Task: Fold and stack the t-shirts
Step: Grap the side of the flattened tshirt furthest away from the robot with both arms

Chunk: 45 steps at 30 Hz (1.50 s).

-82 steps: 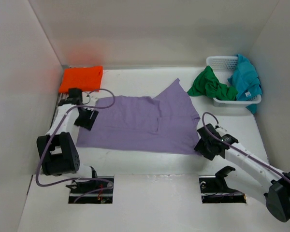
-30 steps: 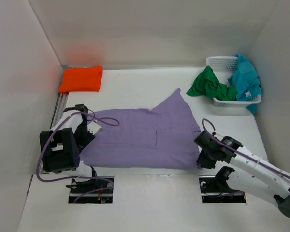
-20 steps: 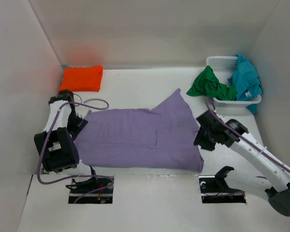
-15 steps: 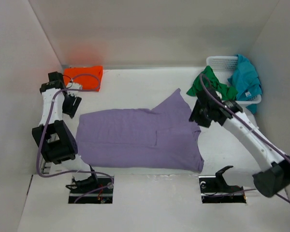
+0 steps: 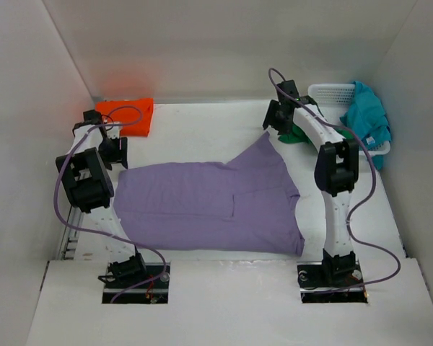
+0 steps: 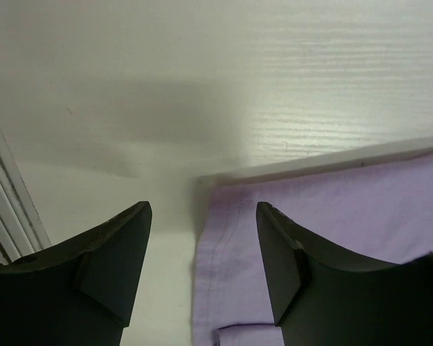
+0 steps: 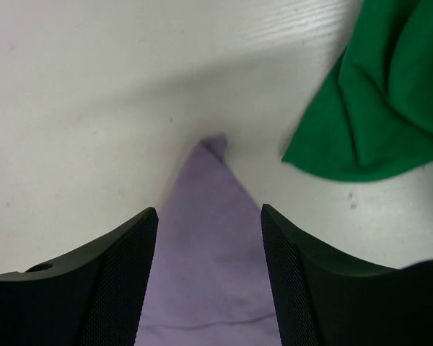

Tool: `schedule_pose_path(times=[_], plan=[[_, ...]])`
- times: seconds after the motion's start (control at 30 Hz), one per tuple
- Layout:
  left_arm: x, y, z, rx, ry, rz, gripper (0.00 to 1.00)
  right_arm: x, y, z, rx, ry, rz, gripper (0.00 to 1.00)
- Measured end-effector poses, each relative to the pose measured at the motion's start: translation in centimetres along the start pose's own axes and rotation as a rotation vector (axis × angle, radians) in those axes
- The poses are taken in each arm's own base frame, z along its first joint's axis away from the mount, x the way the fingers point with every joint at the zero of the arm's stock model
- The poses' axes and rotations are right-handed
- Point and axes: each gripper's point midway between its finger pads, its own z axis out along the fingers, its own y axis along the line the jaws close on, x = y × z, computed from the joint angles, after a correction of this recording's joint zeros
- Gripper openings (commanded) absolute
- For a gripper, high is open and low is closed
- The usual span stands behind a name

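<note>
The lavender t-shirt (image 5: pixel 209 202) lies spread flat on the table, one pointed corner reaching toward the back right. My left gripper (image 5: pixel 115 150) hovers open over its far left corner (image 6: pixel 310 216), with nothing between the fingers (image 6: pixel 115 252). Over the pointed tip (image 7: pixel 209 238) my right gripper (image 5: pixel 274 119) is open and empty too. The orange t-shirt (image 5: pixel 126 115) lies folded at the back left. A crumpled green t-shirt (image 5: pixel 296 133) hangs out of the basket, close to the right gripper (image 7: pixel 209 216). The teal t-shirt (image 5: pixel 366 115) drapes over the basket's right side.
The white mesh basket (image 5: pixel 325 92) stands at the back right against the wall. White walls close in the table on three sides. A metal rail (image 6: pixel 7 209) runs along the left edge. Both arm bases sit at the near edge.
My right gripper opened a little wider and left the lavender shirt's near right corner. Both arms swung away from me to its far corners. The shirt has lain still for the last half second.
</note>
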Motion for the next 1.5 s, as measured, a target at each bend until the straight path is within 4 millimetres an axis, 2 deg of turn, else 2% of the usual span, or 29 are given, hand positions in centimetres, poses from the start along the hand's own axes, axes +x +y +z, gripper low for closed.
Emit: schedule_pose_path(times=[0.07,0.17,0.33,0.5,0.53,0.6,0.67,0.7,0.8,0.97,1.03,1.1,1.33,1.4,1.5], plan=[[-0.3,0.1,0.1,-0.005,-0.010,-0.009,0.59,-0.4,-0.2,1.9,-0.001,0.010,0.009,0.64],[-0.5,-0.1,0.6,-0.007,-0.014,-0.008,0.60,-0.8,-0.5,3.6,-0.008,0.018,0.024,0.64],[0.1,-0.3,2.1,-0.001,0.022,-0.005,0.60,0.3,-0.3,4.9,-0.025,0.058,0.039,0.62],[-0.1,-0.5,2.2,0.004,0.018,-0.001,0.57,1.6,0.6,5.9,-0.043,0.087,0.047,0.48],[-0.1,-0.6,2.2,0.007,0.018,0.000,0.54,1.8,0.8,6.2,-0.049,0.093,0.050,0.43],[-0.1,-0.7,2.3,0.015,0.017,-0.001,0.47,1.8,1.2,6.2,-0.064,0.095,0.061,0.25],[0.0,-0.8,2.3,0.024,0.021,-0.002,0.33,2.0,1.7,6.3,-0.084,0.103,0.067,0.06],[0.1,-1.0,2.3,0.032,0.026,-0.001,0.26,2.0,1.9,6.3,-0.095,0.108,0.070,0.00],[0.3,-1.6,2.3,0.058,0.035,-0.002,0.10,2.2,2.6,6.2,-0.127,0.119,0.075,0.00],[0.6,-3.0,2.1,0.126,0.041,-0.003,0.00,2.9,3.2,5.8,-0.161,0.112,0.057,0.00],[0.6,-3.5,1.6,0.149,0.028,0.005,0.00,4.1,3.2,4.5,-0.172,0.118,0.044,0.00],[0.8,-4.2,0.4,0.163,0.004,0.026,0.00,5.3,3.2,2.1,-0.188,0.120,0.030,0.00],[2.7,-6.5,-6.8,0.151,-0.173,0.221,0.00,7.3,4.5,-10.5,-0.347,-0.025,-0.025,0.00],[3.9,-7.2,-8.2,0.146,-0.212,0.293,0.00,9.0,4.4,-12.5,-0.378,-0.045,-0.039,0.00],[7.1,-8.0,-8.8,0.137,-0.210,0.397,0.00,13.7,2.7,-13.0,-0.362,-0.004,-0.049,0.00]])
